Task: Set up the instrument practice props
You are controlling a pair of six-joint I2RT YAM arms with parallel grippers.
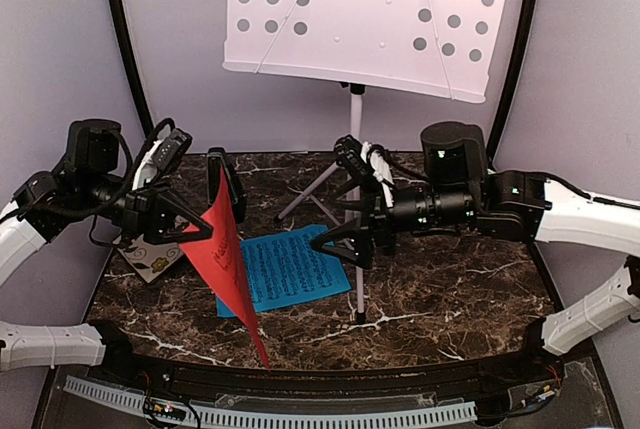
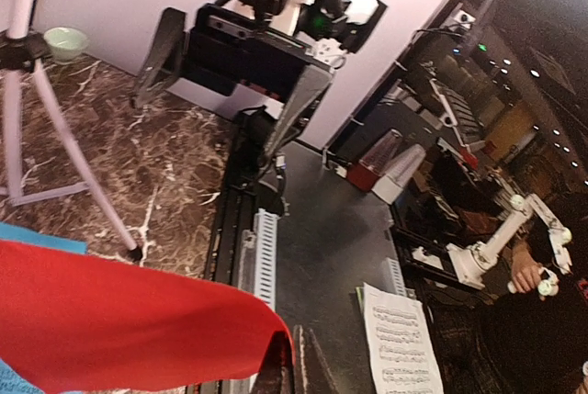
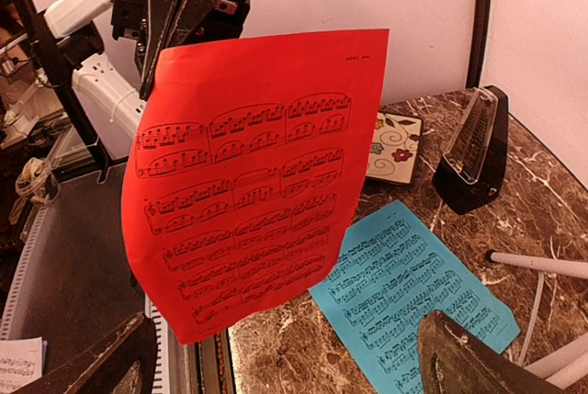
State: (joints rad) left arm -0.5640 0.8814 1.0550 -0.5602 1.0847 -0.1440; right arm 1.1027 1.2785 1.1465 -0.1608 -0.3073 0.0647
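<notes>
- My left gripper [image 3: 175, 10]: jaws pressed together on an edge of the red sheet [image 3: 257, 174]. The sheet hangs in the air over the near left of the table [image 1: 450, 299], printed side toward my right wrist.
- From my left wrist the pinch itself is cut off at the frame's bottom; red paper fills only the lower left.
- My right gripper [image 1: 338, 239]: jaws spread wide, nothing between them. Its own view catches only the fingertips [image 3: 101, 366].
- Blue sheet [image 1: 290, 271] lies flat near centre, its left corner hidden behind the red one.
- Metronome [image 3: 476, 151] stands upright at far left beside the floral tile [image 3: 395, 146] — from above, partly hidden by the red sheet.
- Music stand [image 1: 365, 14] stands upright at far centre, its top cut off — one tripod leg comes down just right of the blue sheet.
</notes>
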